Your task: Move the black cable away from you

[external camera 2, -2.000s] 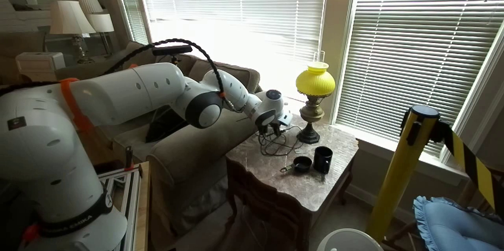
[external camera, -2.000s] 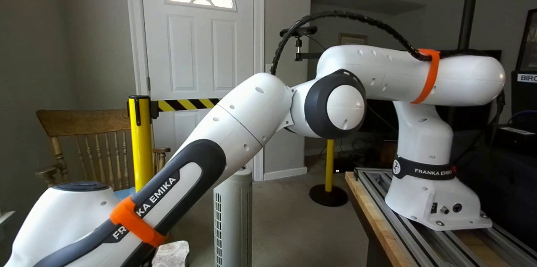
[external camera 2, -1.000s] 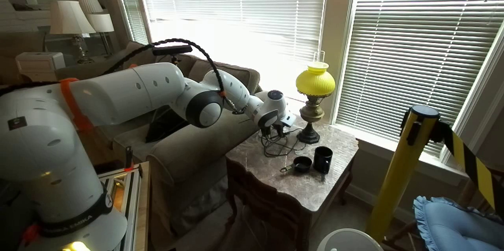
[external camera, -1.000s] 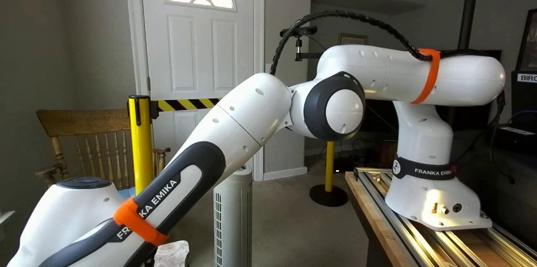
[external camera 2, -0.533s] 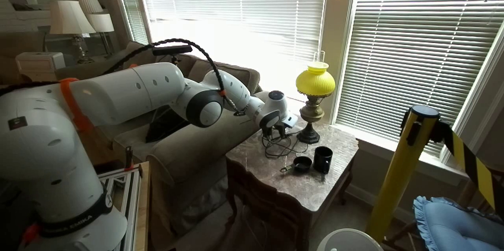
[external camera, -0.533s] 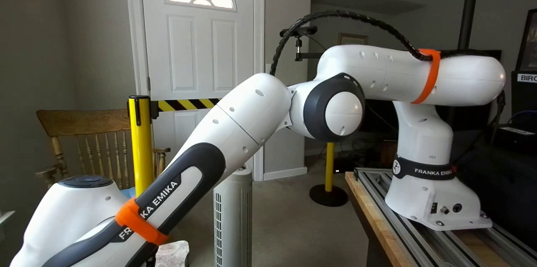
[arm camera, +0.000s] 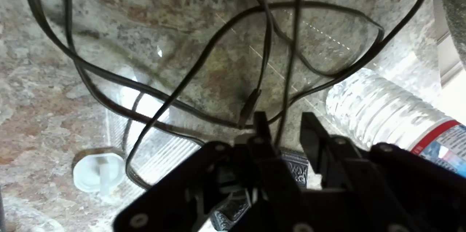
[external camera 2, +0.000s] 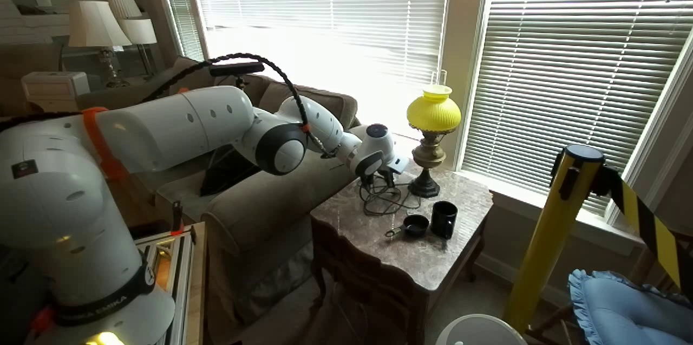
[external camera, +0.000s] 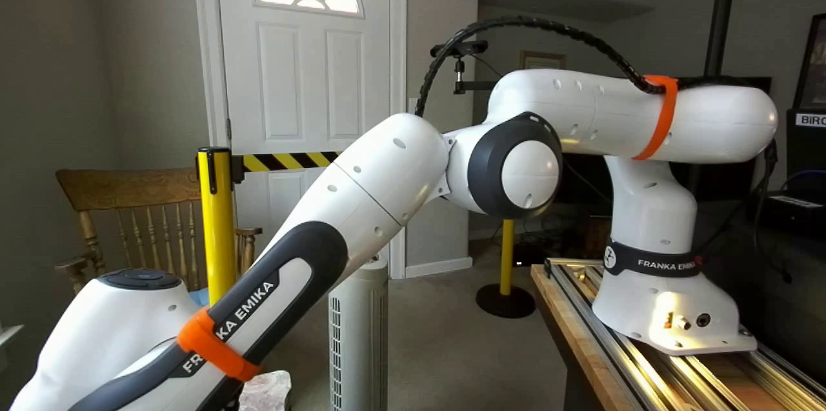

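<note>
The black cable (external camera 2: 379,214) lies in loose loops on the stone-topped table (external camera 2: 346,220), under and around my gripper (external camera 2: 378,182). In the wrist view its loops (arm camera: 193,70) spread over the stone, with a dark connector (arm camera: 250,103) near the left fingertip. My gripper (arm camera: 284,115) points down with a gap between its fingers. One cable strand (arm camera: 290,57) runs down into that gap, close to the left finger. I cannot tell if it touches the finger. The gripper is out of view in the exterior view with the door, where only the arm shows.
A yellow lamp (external camera 2: 433,112) stands close beyond the gripper; its dark base (arm camera: 297,170) shows between the fingers. A clear bottle (arm camera: 378,101) lies right of the jaws. A black mug (external camera 2: 444,219) and a small black cup (external camera 2: 416,225) stand on the table. A sofa (external camera 2: 281,199) adjoins it.
Over two seconds my hand has shifted slightly across the table, with a small shift back in the last half second. The cable loops have shifted slightly along with it.
</note>
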{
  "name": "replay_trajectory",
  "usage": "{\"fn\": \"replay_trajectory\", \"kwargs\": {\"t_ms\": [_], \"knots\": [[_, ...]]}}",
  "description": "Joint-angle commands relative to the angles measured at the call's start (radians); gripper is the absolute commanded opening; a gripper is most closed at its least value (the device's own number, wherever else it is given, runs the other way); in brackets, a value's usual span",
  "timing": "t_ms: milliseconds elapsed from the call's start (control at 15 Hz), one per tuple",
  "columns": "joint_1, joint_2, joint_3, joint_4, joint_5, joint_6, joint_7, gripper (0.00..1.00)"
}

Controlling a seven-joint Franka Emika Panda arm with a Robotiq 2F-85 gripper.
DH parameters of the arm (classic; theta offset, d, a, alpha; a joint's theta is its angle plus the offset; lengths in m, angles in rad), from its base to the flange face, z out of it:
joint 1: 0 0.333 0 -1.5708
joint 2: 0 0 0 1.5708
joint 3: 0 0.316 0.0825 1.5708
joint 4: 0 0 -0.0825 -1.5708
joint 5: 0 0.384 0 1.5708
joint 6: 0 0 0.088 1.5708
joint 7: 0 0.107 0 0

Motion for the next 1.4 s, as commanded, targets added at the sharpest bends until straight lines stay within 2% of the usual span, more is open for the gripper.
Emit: {"fn": "replay_trajectory", "kwargs": {"t_ms": [0, 200, 333, 400, 533, 667, 733, 933, 1000, 1333], "knots": [[0.001, 0.008, 0.017, -0.004, 0.017, 0.083, -0.015, 0.61], [0.012, 0.008, 0.0, 0.001, 0.006, 0.125, -0.023, 0.85], [0.017, 0.01, -0.02, 0.019, 0.0, 0.1, -0.018, 0.99], [0.021, 0.01, -0.034, 0.025, -0.004, 0.077, -0.011, 1.0], [0.03, -0.039, -0.079, -0.037, -0.027, 0.061, 0.006, 1.0], [0.031, -0.077, -0.095, -0.083, -0.031, 0.037, -0.015, 1.0], [0.026, -0.096, -0.086, -0.101, -0.027, 0.012, -0.031, 1.0], [-0.011, -0.157, 0.006, -0.16, -0.009, -0.038, -0.145, 1.0], [0.01, -0.081, -0.04, -0.06, -0.012, 0.001, -0.088, 1.0], [-0.005, -0.155, -0.01, -0.165, -0.02, -0.007, -0.15, 1.0]]}}
